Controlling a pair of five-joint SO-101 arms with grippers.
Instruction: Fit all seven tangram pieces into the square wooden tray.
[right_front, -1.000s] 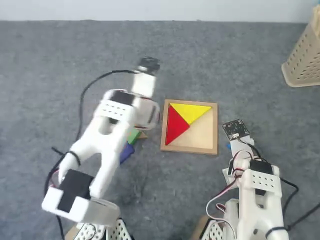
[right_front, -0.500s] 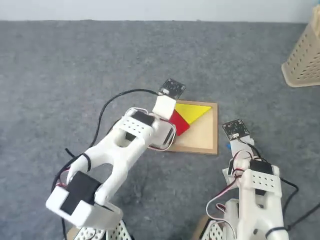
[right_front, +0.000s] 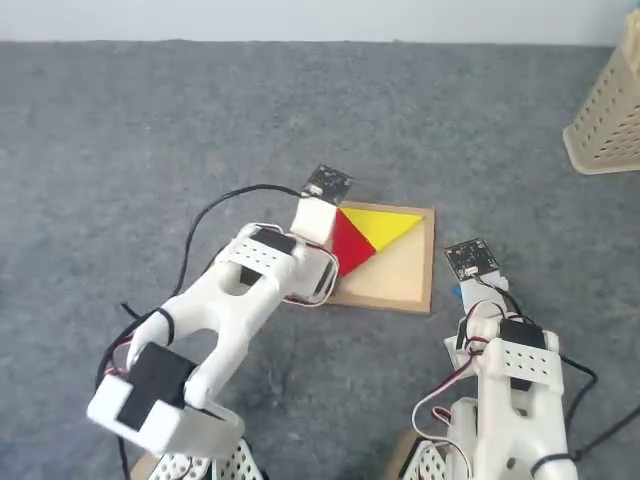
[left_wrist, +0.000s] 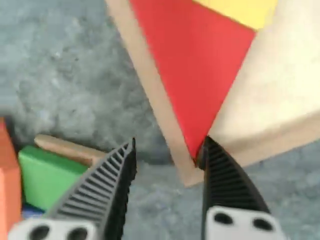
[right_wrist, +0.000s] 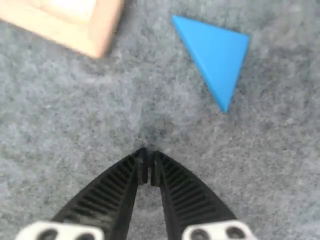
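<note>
The square wooden tray (right_front: 410, 290) lies mid-table with a red triangle (right_front: 350, 245) and a yellow triangle (right_front: 385, 222) inside it. In the left wrist view my left gripper (left_wrist: 170, 150) is open and straddles the tray's near left corner (left_wrist: 155, 95), one finger over the carpet, the other by the tip of the red triangle (left_wrist: 195, 70). Beside that corner lie a green piece (left_wrist: 47, 175), an orange piece (left_wrist: 7, 175) and a wood-coloured piece (left_wrist: 67, 147). My right gripper (right_wrist: 148, 155) is shut and empty over the carpet, a short way from a blue triangle (right_wrist: 215, 55).
Grey carpet covers the table. A beige perforated container (right_front: 610, 110) stands at the far right. The right arm's wrist (right_front: 470, 258) sits just right of the tray, and the tray's other near corner (right_wrist: 75, 25) appears in the right wrist view.
The left arm moved nearer and down to the tray's near left corner. The tray has turned slightly. The right arm kept still.
</note>
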